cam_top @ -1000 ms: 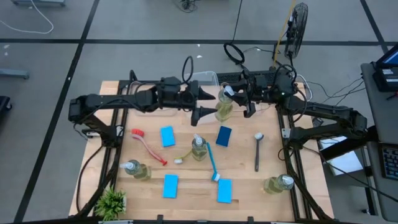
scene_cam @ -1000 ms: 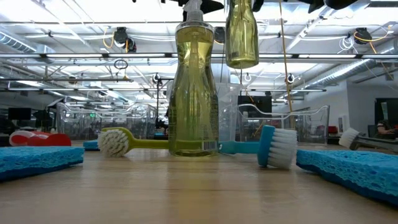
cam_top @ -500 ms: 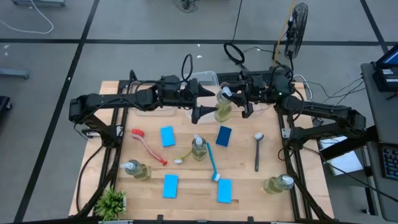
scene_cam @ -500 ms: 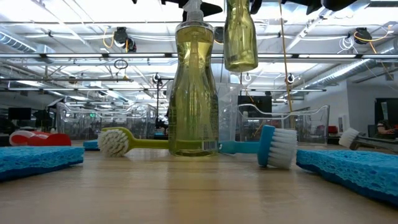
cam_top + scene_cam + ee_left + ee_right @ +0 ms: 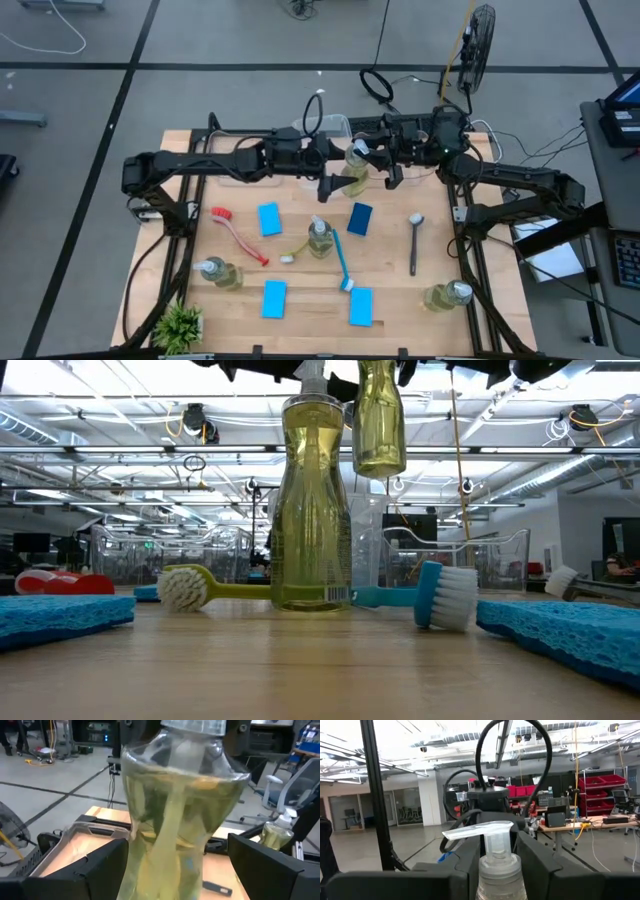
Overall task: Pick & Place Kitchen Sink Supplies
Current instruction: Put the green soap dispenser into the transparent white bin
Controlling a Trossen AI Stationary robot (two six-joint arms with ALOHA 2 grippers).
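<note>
Wooden table (image 5: 395, 270) under both arms; the raised pump bottle (image 5: 356, 170) is cut off at its top in the low view; it hangs upright, base down, above the table's far middle; right gripper (image 5: 372, 163) clamps its neck; left gripper (image 5: 335, 176) stands spread around its body
</note>
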